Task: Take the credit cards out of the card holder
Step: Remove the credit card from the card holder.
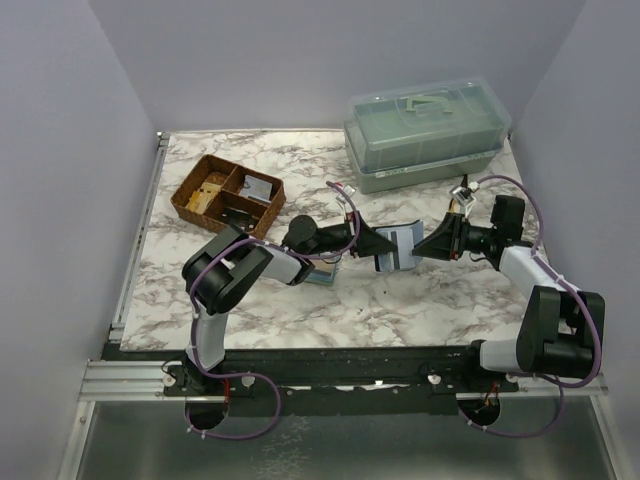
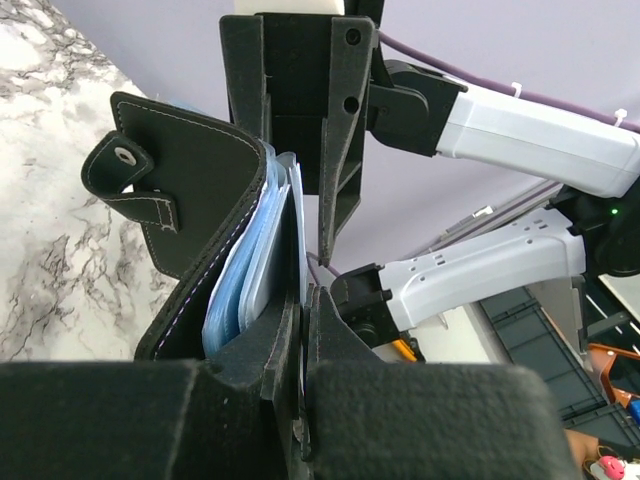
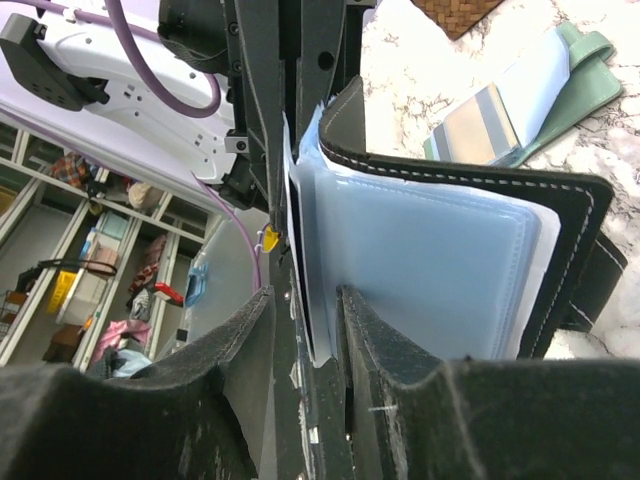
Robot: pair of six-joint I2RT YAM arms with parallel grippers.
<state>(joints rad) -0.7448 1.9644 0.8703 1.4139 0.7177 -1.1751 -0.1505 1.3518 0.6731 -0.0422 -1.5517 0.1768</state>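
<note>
The left gripper (image 2: 303, 395) is clamped tight on one card sleeve of the holder (image 2: 190, 210) and holds it above the middle of the table (image 1: 300, 310). The holder's open edge is turned to 3 o'clock, probably so that the pale blue cards (image 2: 245, 270) fan out that way. At 3 o'clock the right gripper (image 3: 310, 350) has its jaws a little apart with a thin card edge loose in the gap, and the tray (image 1: 228, 195) lies well apart at 10 o'clock.

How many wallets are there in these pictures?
2. A black wallet is held up in the air over mid-table; a green wallet lies on the marble table nearby. Others could be hidden.
</note>
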